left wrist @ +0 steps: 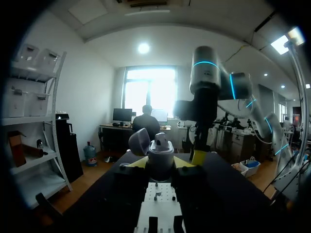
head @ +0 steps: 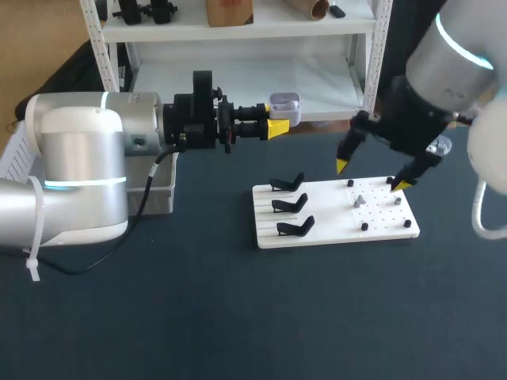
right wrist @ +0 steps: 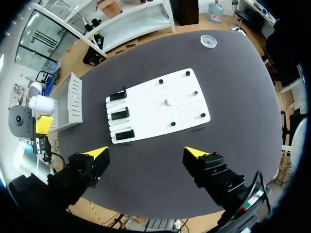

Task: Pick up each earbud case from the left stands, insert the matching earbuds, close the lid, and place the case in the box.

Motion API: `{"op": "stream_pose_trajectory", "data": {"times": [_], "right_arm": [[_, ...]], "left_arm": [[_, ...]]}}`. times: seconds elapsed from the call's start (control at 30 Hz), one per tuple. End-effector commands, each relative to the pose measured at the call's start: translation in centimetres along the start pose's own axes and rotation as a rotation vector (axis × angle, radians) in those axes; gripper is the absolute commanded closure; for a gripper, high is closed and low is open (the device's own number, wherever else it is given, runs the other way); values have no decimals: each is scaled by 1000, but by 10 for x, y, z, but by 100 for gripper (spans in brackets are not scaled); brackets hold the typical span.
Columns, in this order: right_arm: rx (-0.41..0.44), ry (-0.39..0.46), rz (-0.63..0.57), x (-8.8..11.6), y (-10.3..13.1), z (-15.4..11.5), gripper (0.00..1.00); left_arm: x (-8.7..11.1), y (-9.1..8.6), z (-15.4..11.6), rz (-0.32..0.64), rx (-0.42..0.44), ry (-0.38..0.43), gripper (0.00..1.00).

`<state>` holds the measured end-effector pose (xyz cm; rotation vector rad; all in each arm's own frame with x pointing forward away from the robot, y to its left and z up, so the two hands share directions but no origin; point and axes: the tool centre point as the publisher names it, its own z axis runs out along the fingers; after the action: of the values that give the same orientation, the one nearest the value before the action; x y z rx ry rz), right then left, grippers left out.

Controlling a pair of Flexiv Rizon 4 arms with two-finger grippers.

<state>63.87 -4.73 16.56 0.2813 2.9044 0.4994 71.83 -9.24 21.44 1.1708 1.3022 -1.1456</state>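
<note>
Above the white board (head: 333,222) — right gripper (head: 371,176), fingers spread, nothing held; open earbud case (head: 285,105) is clamped aloft by left gripper (head: 280,123).

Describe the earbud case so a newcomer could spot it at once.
Start at the big silver left arm over the dark table. Its yellow-tipped left gripper clamps the earbud case. It is small, pale, lid open, held in the air, unlike the black stands on the white board.
</note>
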Motion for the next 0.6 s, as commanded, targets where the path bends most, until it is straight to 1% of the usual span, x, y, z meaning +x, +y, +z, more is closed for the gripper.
{"op": "stream_pose_trajectory", "data": {"times": [0.03,0.5,0.57,0.6], "right_arm": [[-43,-26,0,1,-3,3,0],[-43,-26,0,1,-3,3,0],[-61,-35,-26,0,-5,14,0],[-41,-37,-27,-2,-8,21,0]], "left_arm": [[0,-1,0,1,-4,-2,100],[0,-1,0,1,-4,-2,100],[0,-1,0,1,-4,-2,100],[0,-1,0,1,-4,-2,100]]}}
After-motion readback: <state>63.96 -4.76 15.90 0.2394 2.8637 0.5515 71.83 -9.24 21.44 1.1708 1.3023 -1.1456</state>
